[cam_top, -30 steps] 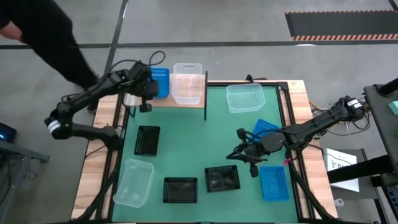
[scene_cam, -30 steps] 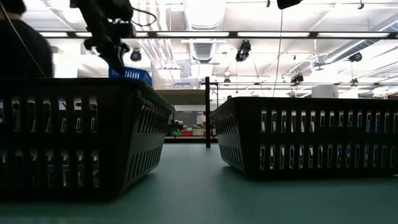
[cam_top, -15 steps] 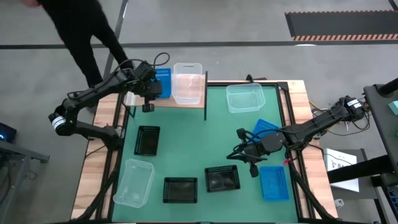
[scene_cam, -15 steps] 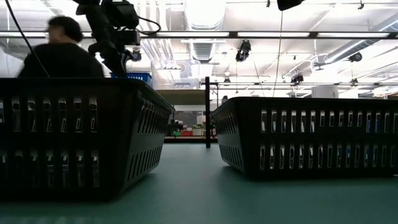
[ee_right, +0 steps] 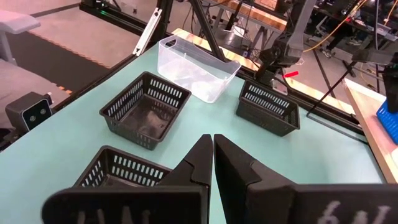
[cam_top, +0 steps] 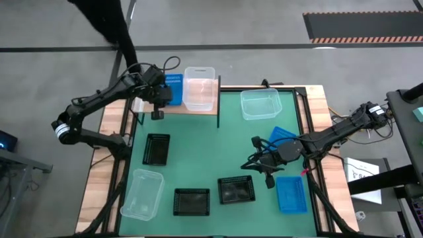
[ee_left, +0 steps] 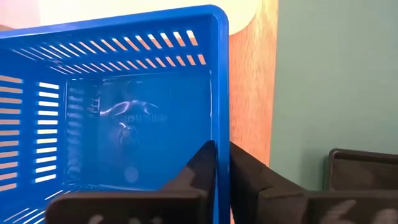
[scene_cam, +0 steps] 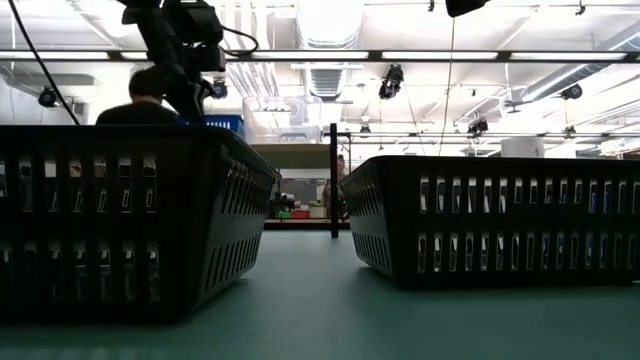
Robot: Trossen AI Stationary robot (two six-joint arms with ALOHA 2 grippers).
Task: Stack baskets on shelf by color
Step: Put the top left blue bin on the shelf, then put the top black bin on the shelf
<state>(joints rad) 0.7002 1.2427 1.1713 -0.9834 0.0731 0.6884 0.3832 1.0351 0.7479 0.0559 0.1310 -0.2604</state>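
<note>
My left gripper is shut on a bright blue basket at the left end of the wooden shelf, next to a clear basket that stands on the board. In the low view, only the blue basket's top shows behind a black basket. My right gripper is shut and empty above the green mat, between a black basket and a blue basket. My left gripper has one finger inside the blue basket and one outside, pinching a side wall at its rim. The fingers slant down from above and lie along that wall. Whether the basket's bottom rests on the board I cannot tell.
On the mat lie two more black baskets, a clear basket at the near left, another clear one at the far right, and a blue one at the near right. A person walks behind the table.
My left gripper has lowered the blue basket a little toward the shelf, and the basket has come more level. The person behind the table has walked on. My right arm has kept still.
</note>
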